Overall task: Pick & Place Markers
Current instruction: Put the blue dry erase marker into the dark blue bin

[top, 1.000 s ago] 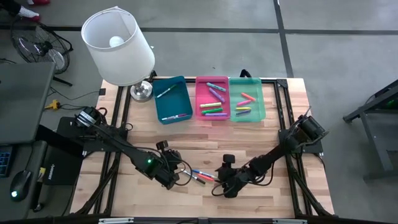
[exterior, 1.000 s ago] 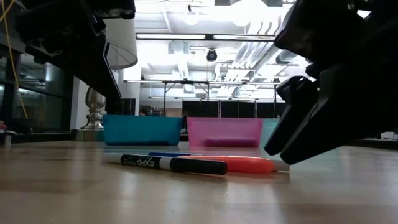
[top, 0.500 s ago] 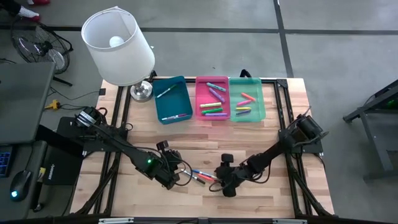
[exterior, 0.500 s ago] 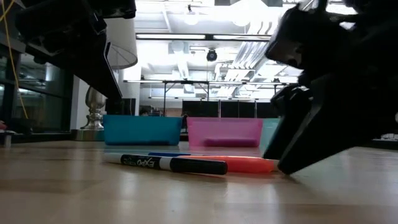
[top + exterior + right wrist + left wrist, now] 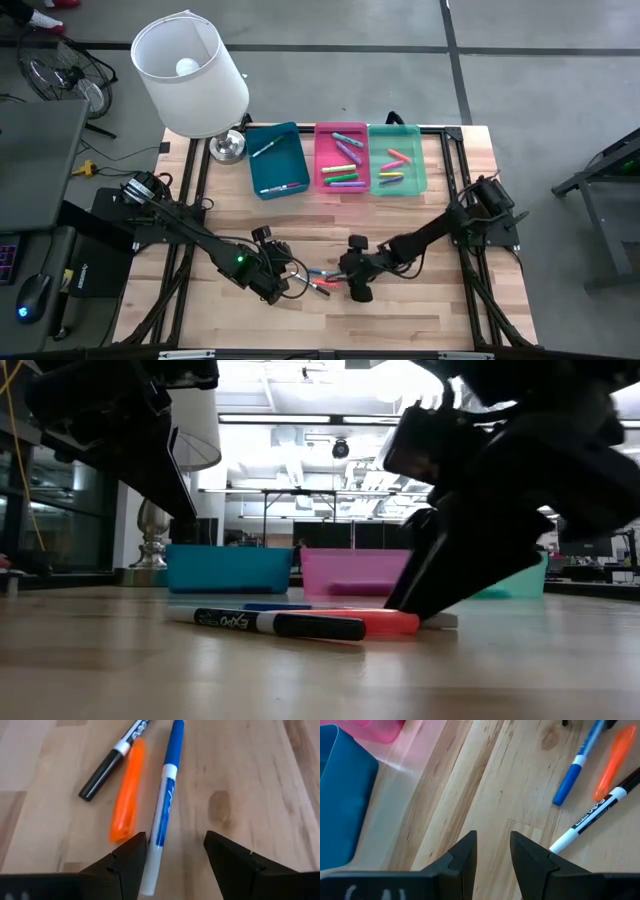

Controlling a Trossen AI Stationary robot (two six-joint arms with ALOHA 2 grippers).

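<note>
Three markers lie flat on the wooden table between my grippers: a black-and-white one [image 5: 120, 752], an orange one [image 5: 127, 790] and a blue-and-white one [image 5: 164, 805], also seen from above as a marker group [image 5: 322, 281]. My right gripper [image 5: 176, 837] is open and low over the table, and the blue marker's white end lies between its fingers, close beside one. My left gripper [image 5: 491, 835] is open by a narrow gap and hovers left of the markers [image 5: 278, 289], touching nothing. More markers lie in the trays. My right gripper comes slanting down from the table's right, its fingers pointing along the blue marker. The marker's white end [image 5: 150, 875] lies right beside one finger [image 5: 131, 860]. I cannot tell whether they touch. The marker lies flat on the table.
Blue tray [image 5: 277, 160], pink tray [image 5: 341, 158] and green tray [image 5: 397, 158] stand side by side at the table's far edge. A white-shaded lamp [image 5: 190, 75] stands at the far left corner. Bare wood lies between the trays and the grippers.
My right gripper has moved toward the table's left and a little toward the far edge, closing in on the three markers, and its fingers now stand around the blue marker's end. The orange marker has shifted slightly to the left.
</note>
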